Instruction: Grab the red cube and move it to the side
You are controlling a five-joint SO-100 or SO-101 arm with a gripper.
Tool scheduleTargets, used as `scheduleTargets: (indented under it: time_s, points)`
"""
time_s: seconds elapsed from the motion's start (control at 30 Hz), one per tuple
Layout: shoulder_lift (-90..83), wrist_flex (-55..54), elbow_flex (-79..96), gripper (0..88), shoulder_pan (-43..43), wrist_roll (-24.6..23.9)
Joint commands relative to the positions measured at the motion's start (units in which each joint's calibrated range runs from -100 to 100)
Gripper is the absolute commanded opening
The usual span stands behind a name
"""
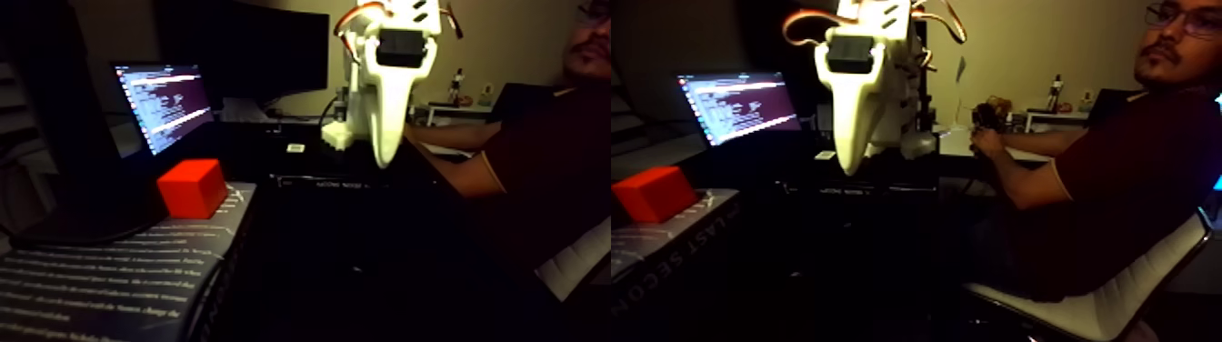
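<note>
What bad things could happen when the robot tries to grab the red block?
1. The red cube sits on a book near its edge, so a clumsy nudge could push it off.
2. The gripper hangs to the right of the cube and above it, apart from it. Coming down crooked, it might bump the cube instead of grabbing it.
3. The room is dark, so judging where the cube lies could be hard.
</note>
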Motion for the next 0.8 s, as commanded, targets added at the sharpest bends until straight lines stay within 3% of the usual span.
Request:
scheduleTargets:
  time_s: [0.0,0.77]
  points:
    - [-0.17,-0.73,-0.09,0.6,-0.57,-0.13]
    - [-0.09,-0.81,-0.09,0.6,0.01,-0.07]
